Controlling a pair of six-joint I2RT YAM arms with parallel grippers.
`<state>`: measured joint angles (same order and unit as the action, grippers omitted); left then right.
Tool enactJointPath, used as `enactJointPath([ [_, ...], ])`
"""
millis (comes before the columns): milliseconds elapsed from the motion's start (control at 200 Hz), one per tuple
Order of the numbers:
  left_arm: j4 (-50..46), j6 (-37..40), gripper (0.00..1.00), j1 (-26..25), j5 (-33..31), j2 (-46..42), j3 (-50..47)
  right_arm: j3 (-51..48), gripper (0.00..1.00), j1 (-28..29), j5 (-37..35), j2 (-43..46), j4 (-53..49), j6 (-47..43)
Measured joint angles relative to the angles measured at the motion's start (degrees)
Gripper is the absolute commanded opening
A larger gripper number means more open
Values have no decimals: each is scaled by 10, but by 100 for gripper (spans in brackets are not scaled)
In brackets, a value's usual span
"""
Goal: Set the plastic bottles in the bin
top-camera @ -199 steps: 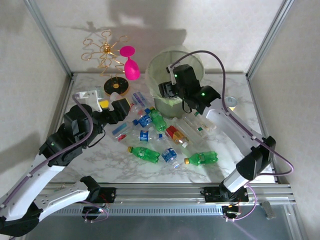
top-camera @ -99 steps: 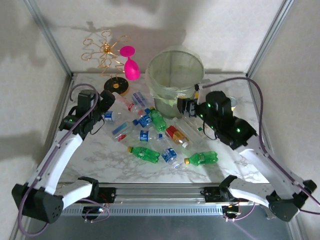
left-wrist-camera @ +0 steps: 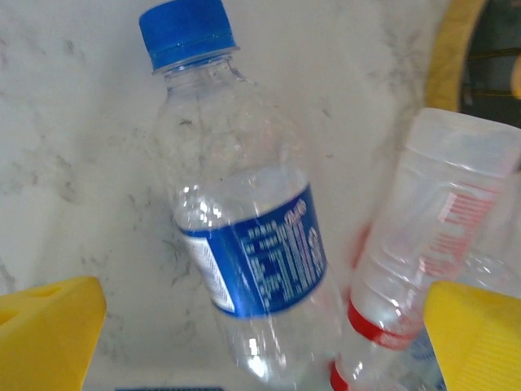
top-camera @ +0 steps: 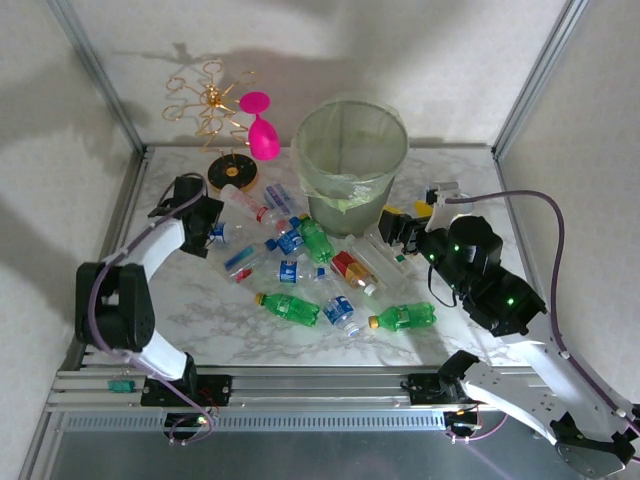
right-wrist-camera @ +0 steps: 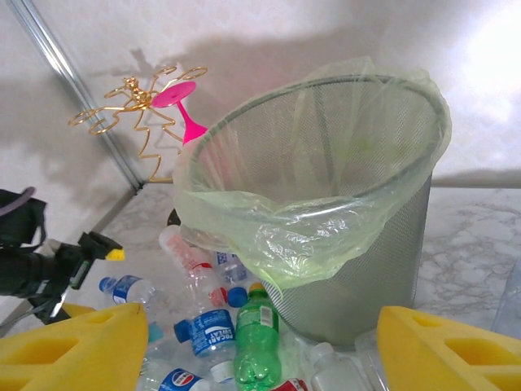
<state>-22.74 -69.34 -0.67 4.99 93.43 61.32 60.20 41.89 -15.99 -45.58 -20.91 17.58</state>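
Both arms have shifted since the earlier views: the right gripper (top-camera: 405, 218), then over the bin (top-camera: 330, 200), now sits just right of it and high over the table (top-camera: 230, 335). The left arm has folded back, so the left gripper (top-camera: 207, 222) is at the left edge of the bottles (top-camera: 310, 275).

Left gripper — yellow fingers (left-wrist-camera: 49, 334) wide apart, one on either side of a blue-capped bottle (left-wrist-camera: 244, 236), touching nothing. This bottle is clear, with a blue label round its middle, and lies on the marble. Close beside it on the right of the wrist view lies a red-printed bottle (left-wrist-camera: 435, 236), clear, with pale red lettering and a red band near one end.

Right gripper — fingers (right-wrist-camera: 452, 350) likewise apart, nothing between them, facing the bin.

Bin: round mesh basket lined with a pale green bag folded over the rim, standing at the far middle of the table.

Bottles: about a dozen, lying on their sides in a loose cluster near and left of the bin, between the two grippers. Three are green bottles (top-camera: 290, 308); the rest are clear with blue or red labels. One green one lies just beside the bin's foot.

Far left: pink goblet (top-camera: 262, 135) and gold wire stand (top-camera: 210, 110).
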Motion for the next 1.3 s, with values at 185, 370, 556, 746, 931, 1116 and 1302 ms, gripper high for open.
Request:
enactJointPath([
  [185,20,-15,96,0,7,61,11,-16,75,0,-6,0,5,-3],
  [370,44,-28,84,0,13,88,12,-17,75,0,-10,0,6,-4],
  [556,58,-29,70,1,13,109,12,-17,76,0,-22,0,6,-6],
  [746,74,-29,60,13,13,110,12,-17,76,0,-25,0,5,-11],
  [931,72,-22,60,19,11,94,12,-14,76,0,-36,0,3,-16],
  [1116,49,1,59,19,1,34,12,2,78,0,-35,0,2,-14],
  [1302,21,28,57,19,-9,-67,13,5,81,0,-2,1,17,-10],
])
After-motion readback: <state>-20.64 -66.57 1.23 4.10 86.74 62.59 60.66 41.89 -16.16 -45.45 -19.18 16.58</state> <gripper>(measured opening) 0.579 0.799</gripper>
